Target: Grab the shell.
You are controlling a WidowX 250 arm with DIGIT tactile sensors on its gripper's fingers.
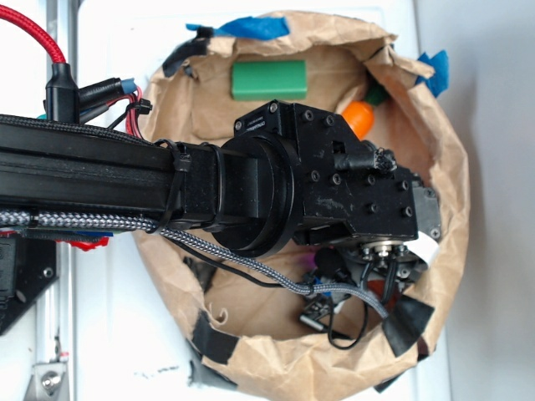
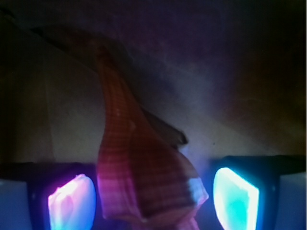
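The shell (image 2: 144, 167) fills the middle of the wrist view, ribbed and glossy. Its wide end sits between my pads and its long point runs up and to the left. My gripper (image 2: 153, 201) stands open around the wide end. The left pad (image 2: 72, 203) glows pink and almost touches the shell. The right pad (image 2: 236, 199) glows cyan, with a narrow gap to the shell. In the exterior view my arm's wrist (image 1: 334, 192) hangs over the brown paper basin (image 1: 456, 200) and hides both the shell and the fingers.
An orange carrot toy (image 1: 359, 118) lies at the basin's far right beside my wrist. A green block (image 1: 269, 79) rests at the far side. The crumpled paper walls rise all round, with black tape (image 1: 407, 324) and blue tape (image 1: 251, 27) on the rim.
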